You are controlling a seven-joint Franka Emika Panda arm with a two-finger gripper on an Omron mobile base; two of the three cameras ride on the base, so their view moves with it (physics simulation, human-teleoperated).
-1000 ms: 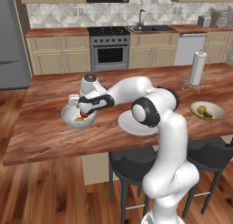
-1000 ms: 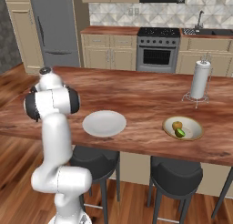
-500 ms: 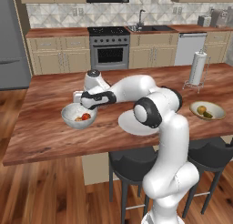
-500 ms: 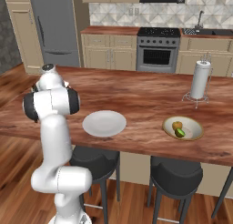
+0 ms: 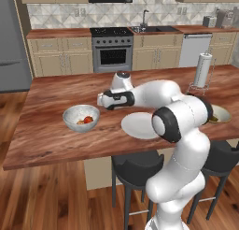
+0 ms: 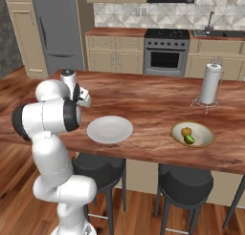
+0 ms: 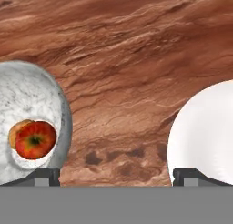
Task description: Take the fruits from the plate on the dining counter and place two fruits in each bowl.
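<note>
The deep grey speckled bowl on the dining counter holds the red fruit and the orange fruit. In the hand view, the red fruit lies in the grey bowl with the orange fruit behind it. The white plate is bare. My gripper hovers open above the wood between the grey bowl and the plate, with nothing between its fingertips. The pale beige bowl holds a yellowish fruit and a green fruit.
A paper towel holder stands at the counter's back right. Black stools sit under the near edge. The stove and sink line the far wall. My own arm hides part of the beige bowl in the left base view.
The gripper has lifted out of the grey bowl and drawn back to the right, towards the plate. The red fruit stays in the bowl.
</note>
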